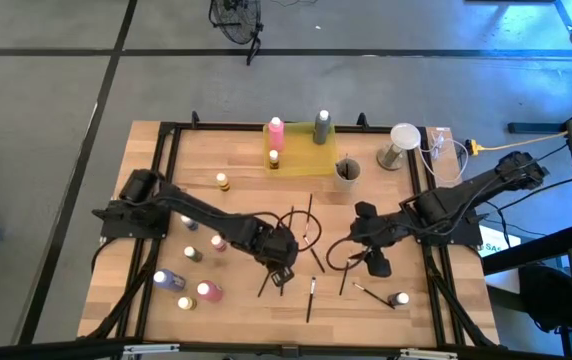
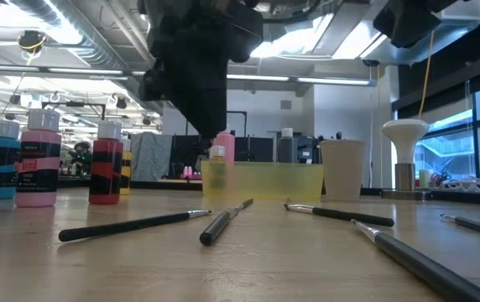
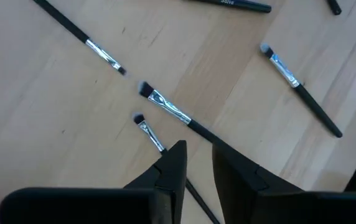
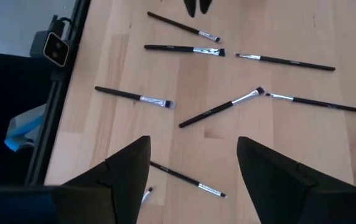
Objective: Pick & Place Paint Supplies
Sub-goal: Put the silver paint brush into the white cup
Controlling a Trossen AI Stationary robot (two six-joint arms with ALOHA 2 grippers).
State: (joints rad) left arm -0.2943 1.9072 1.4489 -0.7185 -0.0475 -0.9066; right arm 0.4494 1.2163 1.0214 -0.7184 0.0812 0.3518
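Several thin dark-handled paintbrushes [image 1: 311, 288] lie flat on the wooden table's middle. My left gripper [image 1: 280, 268] hangs above them, pointing steeply down, its fingers a narrow gap apart [image 3: 198, 149] with nothing between. A flat-tipped brush [image 3: 165, 107] and a smaller one [image 3: 147, 129] lie on the wood right under it. My right gripper [image 1: 364, 245] hovers to the right, wide open [image 4: 193, 155] and empty, with more brushes [image 4: 218, 107] ahead of it. Small paint bottles [image 1: 194, 254] stand at the table's left, and one more bottle [image 1: 401, 298] stands near the right front.
A translucent yellow tray [image 1: 304, 160] at the far middle holds a pink bottle [image 1: 275, 132], a grey bottle [image 1: 322, 125] and a tiny one [image 1: 274, 158]. A cup [image 1: 347, 171] stands beside it, then a white-topped stand [image 1: 402, 142]. A black frame [image 1: 166, 160] rims the table.
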